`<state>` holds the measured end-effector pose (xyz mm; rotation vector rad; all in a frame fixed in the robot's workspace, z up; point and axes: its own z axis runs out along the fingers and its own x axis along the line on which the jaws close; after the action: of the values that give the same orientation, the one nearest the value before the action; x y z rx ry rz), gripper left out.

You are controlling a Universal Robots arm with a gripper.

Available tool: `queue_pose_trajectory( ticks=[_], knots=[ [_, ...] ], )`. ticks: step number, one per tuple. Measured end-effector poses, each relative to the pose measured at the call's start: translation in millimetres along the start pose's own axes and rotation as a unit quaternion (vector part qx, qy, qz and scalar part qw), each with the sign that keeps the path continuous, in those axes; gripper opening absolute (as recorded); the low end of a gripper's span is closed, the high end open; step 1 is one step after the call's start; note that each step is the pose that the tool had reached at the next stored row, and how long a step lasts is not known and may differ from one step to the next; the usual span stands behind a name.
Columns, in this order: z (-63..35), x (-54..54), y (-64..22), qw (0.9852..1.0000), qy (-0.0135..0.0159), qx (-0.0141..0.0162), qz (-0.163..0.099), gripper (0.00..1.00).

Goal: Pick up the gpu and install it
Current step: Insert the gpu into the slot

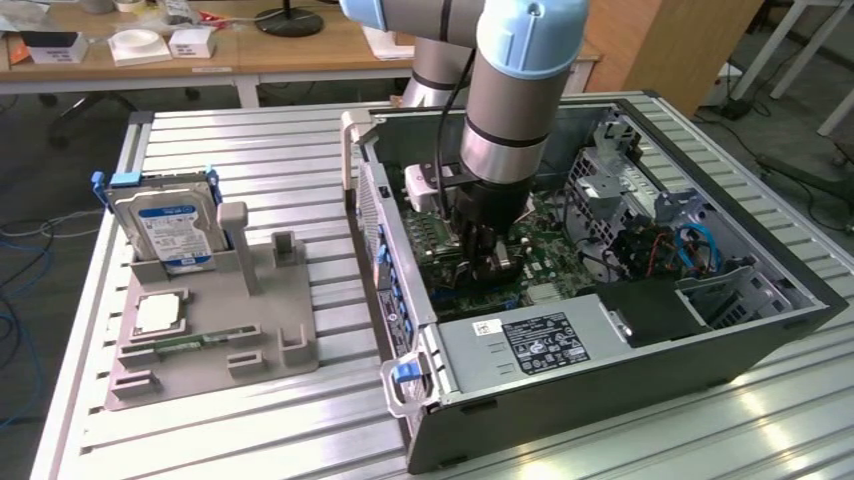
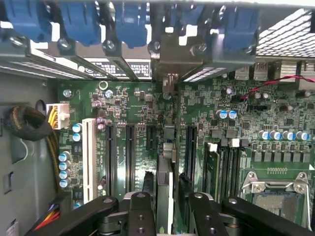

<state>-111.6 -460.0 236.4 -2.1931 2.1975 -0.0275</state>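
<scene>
Reaching down into the open computer case (image 1: 747, 330), the arm (image 1: 514, 110) holds its tool (image 1: 483, 262) low over the motherboard (image 1: 554, 262). In the wrist view the tool (image 2: 166, 206) has its black fingers (image 2: 140, 214) part open on either side of the gpu (image 2: 165, 191), which is seen edge-on between them as a thin upright card. The card runs along a line of the motherboard (image 2: 206, 105) between the black expansion slots (image 2: 129, 150), with its far end reaching toward the silver bracket area (image 2: 170, 64) at the case's rear wall. Whether its lower edge is seated in a slot cannot be told.

Blue retention clips (image 2: 130, 22) line the rear wall above the slot openings. A white slot (image 2: 88, 157) stands beside the black ones, and a memory stick (image 2: 211, 169) sits upright in its socket near the silver CPU socket (image 2: 273, 189).

In the exterior view the case lies on its side on the slatted metal worktop (image 1: 240, 440), with the labelled power supply (image 1: 534, 340) at its near end. Toward the exterior view's left, well apart from the case, a grey fixture (image 1: 220, 320) carries a hard drive (image 1: 171, 228) with a blue-white label standing upright and a processor chip (image 1: 158, 313) lying flat.
</scene>
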Motion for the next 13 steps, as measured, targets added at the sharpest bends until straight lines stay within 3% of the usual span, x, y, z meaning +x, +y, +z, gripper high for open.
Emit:
queue_pose_trajectory(
  ticks=[13],
  knots=[
    [-24.3, -0.3, -1.0, 1.0000, 0.0001, 0.0001, 0.000, 0.33]
  ],
)
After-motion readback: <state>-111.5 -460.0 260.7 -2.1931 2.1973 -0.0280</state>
